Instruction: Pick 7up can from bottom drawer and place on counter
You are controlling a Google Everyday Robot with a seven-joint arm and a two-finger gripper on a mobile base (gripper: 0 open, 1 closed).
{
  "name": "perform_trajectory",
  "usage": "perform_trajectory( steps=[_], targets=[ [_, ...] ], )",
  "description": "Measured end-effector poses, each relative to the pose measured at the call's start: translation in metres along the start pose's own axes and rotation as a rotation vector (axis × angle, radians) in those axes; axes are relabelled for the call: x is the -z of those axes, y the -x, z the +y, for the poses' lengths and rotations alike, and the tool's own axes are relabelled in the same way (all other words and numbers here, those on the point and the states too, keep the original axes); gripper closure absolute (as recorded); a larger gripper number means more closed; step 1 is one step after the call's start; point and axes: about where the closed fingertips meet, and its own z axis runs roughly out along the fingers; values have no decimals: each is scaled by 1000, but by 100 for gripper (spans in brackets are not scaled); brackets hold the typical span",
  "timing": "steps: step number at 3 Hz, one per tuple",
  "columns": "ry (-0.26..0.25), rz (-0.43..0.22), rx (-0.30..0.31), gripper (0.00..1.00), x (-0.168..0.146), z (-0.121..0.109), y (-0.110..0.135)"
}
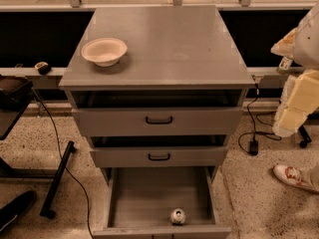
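At the far left edge of the frame I see a dark stand point(11, 99) with a black cable point(60, 153) trailing down across the speckled floor, and a dark shoe point(15, 209) in the lower left corner. A small dark object point(42, 67) sits on the ledge behind.

The grey bench point(169, 44) fills the upper middle of the frame. A pale bowl point(104, 51) stands upright near its front left corner. Below it, the top drawer point(159, 120) and middle drawer point(159, 157), each with a black handle, stand slightly out.

The bottom drawer point(149, 193) is pulled well out at the lower middle of the frame, its plain grey floor showing. The 7up can point(177, 216) is inside it, touching or just beside the front wall, a little right of centre. It looks to be lying on its side with its silver end toward me, though I can't be certain from this angle.

Right of the cabinet, a black adapter point(253, 147) lies on the floor on its cord. At the right edge, mid-height, my claw point(291, 111) hangs as pale blocky shapes, well apart from the can and beside the cabinet. It is fully open and grips nothing. A white and red shoe point(291, 176) rests on the floor below it.
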Motion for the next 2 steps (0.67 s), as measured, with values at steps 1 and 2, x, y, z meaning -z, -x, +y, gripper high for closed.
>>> perform_trajectory(
  steps=[1, 2],
  targets=[
    [0, 0, 0, 0, 0, 0, 0],
    [70, -77, -1, 0, -48, 4, -2]
  ],
)
